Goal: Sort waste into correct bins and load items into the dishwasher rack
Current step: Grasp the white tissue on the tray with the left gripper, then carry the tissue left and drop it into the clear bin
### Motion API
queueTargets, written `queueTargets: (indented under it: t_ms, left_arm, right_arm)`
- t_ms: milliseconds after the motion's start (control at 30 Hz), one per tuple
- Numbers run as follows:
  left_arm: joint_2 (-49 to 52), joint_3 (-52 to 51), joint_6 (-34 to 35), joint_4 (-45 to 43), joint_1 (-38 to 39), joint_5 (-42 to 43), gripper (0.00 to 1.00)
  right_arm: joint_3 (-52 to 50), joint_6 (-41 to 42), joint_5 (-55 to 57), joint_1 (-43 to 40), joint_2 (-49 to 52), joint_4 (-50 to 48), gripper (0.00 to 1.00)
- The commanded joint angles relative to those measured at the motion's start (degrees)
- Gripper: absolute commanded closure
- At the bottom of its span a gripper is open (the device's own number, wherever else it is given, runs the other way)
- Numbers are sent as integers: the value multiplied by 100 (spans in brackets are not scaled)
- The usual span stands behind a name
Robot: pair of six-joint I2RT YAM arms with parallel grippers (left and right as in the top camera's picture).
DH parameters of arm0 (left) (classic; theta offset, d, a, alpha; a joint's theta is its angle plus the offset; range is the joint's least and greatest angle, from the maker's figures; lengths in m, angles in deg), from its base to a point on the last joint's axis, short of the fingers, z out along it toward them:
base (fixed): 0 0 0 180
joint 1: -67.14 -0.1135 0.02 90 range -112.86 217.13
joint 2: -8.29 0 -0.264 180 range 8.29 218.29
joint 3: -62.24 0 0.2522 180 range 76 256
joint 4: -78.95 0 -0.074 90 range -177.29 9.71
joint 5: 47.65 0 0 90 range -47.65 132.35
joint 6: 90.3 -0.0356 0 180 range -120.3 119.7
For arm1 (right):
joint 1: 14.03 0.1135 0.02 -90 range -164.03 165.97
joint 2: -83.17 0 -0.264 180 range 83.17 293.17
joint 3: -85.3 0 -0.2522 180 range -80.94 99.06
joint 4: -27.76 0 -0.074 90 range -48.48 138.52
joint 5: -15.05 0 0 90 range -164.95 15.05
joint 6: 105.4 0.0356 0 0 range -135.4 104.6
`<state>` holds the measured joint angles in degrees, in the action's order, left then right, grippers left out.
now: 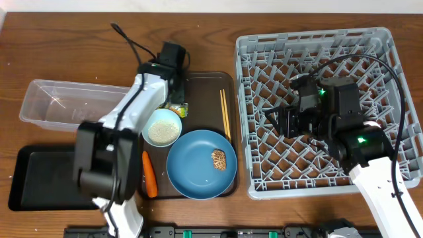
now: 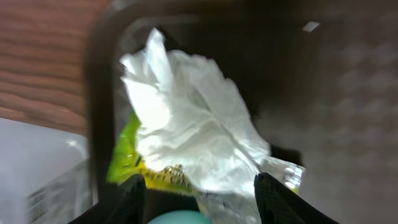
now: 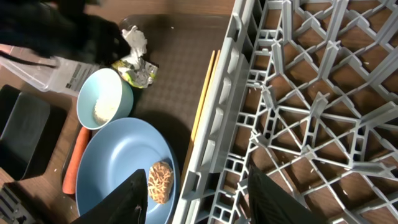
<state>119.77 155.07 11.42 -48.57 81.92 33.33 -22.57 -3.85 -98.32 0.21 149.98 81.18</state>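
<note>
The yellow-green wrapper with crumpled white tissue (image 2: 186, 124) lies at the back of the brown serving tray (image 1: 205, 86), also seen overhead (image 1: 177, 108). My left gripper (image 2: 199, 193) is open, its fingers on either side of the wrapper, not closed on it. The bowl with rice (image 1: 162, 127), the blue plate (image 1: 192, 175) with the brown food lump (image 1: 219, 159), the carrot (image 1: 150, 174) and the chopsticks (image 1: 225, 114) are on the serving tray. My right gripper (image 3: 205, 199) is open and empty above the left edge of the grey rack (image 1: 370, 73). The cups are out of view.
The clear tub (image 1: 66, 104) stands left of the serving tray, with the black tray (image 1: 39, 177) in front of it. My left arm stretches over the tub's right end and the bowl's left side. Cables run across the rack.
</note>
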Motion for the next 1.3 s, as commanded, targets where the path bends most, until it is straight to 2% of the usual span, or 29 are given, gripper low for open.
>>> queueTargets:
  t_ms: [0, 67, 200, 267, 367, 433, 933, 1167, 1267]
  left_arm:
    - [177, 66, -70, -79, -24, -127, 44]
    - [199, 66, -74, -208, -24, -66, 46]
    - [199, 66, -72, -352, -24, -46, 55]
    - [201, 66, -72, -341, -24, -44, 65]
    - [197, 68, -74, -302, -24, -13, 87]
    - [155, 70, -76, -249, -24, 181, 94]
    - [-1239, 74, -72, 55, -24, 254, 94]
    - [-1869, 74, 4, 610, -173, -1005, 94]
    - [-2275, 74, 599, 960, -483, -1099, 94]
  right_arm:
    - [44, 44, -42, 85, -2, 22, 52]
    - [44, 44, -42, 85, -2, 17, 52]
    - [44, 42, -42, 85, -2, 26, 52]
    - [46, 42, -42, 85, -2, 42, 53]
    - [44, 42, -39, 85, -2, 39, 53]
    - [44, 42, -39, 85, -2, 39, 53]
    - [46, 42, -37, 85, -2, 17, 51]
    - [44, 42, -37, 85, -2, 107, 50]
    - [44, 39, -37, 85, -2, 107, 49]
